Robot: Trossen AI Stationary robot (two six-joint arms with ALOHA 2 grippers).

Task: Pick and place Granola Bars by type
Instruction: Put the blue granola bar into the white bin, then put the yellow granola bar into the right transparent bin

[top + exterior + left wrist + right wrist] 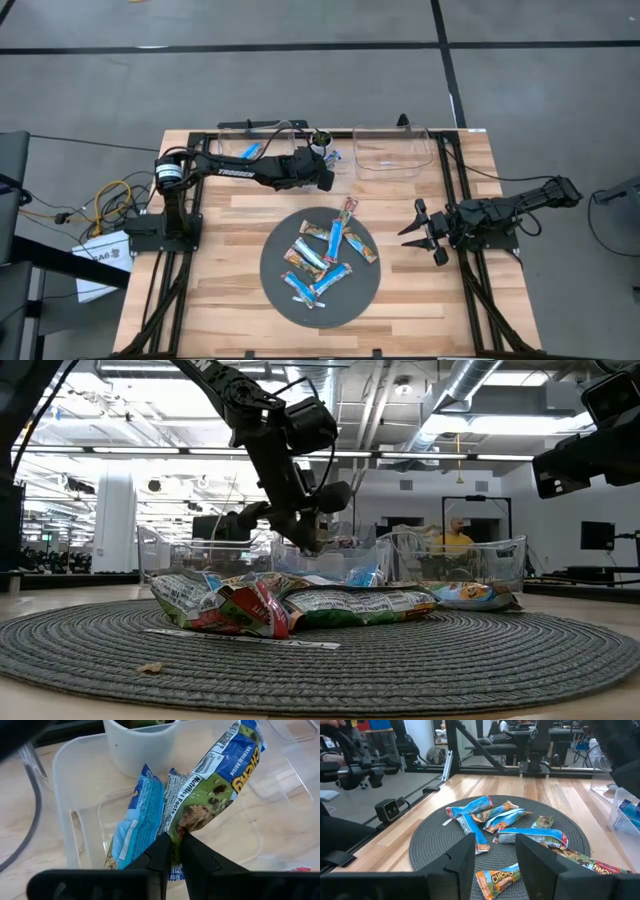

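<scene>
- Two arms at a wooden table [240, 290]; left gripper [172, 851] reaches over the middle clear bin, upper centre of the high view, fingers pinched on a blue-and-green granola bar [220, 785].
- A light-blue bar [136, 817] lies in that bin beside it.
- Right gripper [428, 232], centre right, hovers with fingers parted and empty.
- Remaining granola bars [322, 258] lie heaped on the round dark mat [275, 285], lower centre.
- Right clear bin [393, 150] stands upper centre.

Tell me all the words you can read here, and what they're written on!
"Nutrition Facts": blue-and-green bar in the left claw.
"CHEWY": orange bar nearest the right claw.
"TROSSEN": left arm.
Other wrappers on the mat: too small to read.
</scene>
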